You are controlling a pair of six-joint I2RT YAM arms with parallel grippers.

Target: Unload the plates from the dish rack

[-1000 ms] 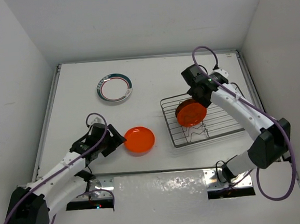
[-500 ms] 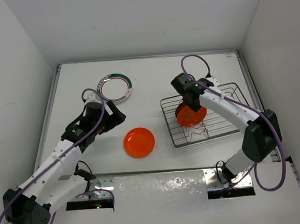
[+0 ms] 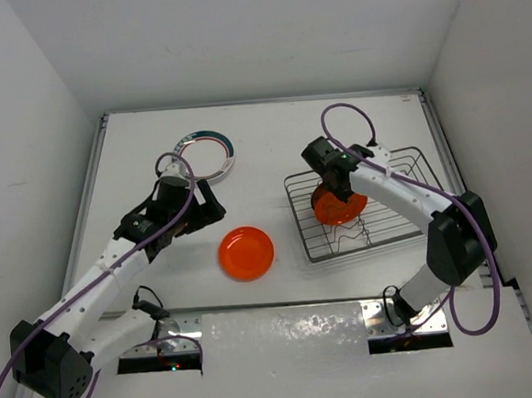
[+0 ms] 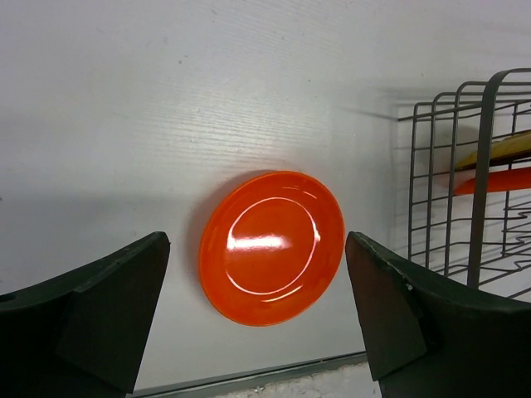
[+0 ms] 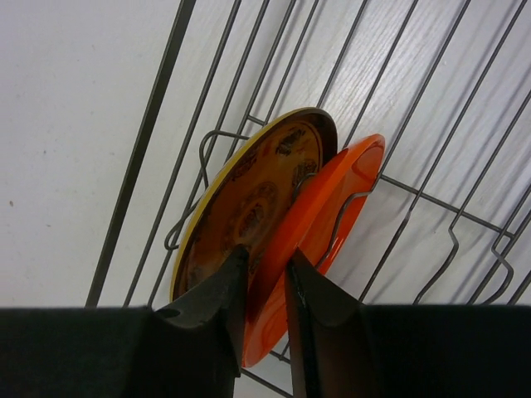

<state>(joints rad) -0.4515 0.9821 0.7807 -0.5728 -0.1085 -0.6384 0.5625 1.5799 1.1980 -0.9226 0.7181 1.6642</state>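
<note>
Also glossy round orange plate, wavy-wired rack

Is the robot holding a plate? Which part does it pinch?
Yes. The right gripper pinches the near rim of the orange plate standing in the dish rack, beside a yellow plate. The left gripper is open and holds nothing.

Left gripper hangs over the table, jaws spread wide. Right gripper is pointed down, fingers nearly pinched together.
</note>
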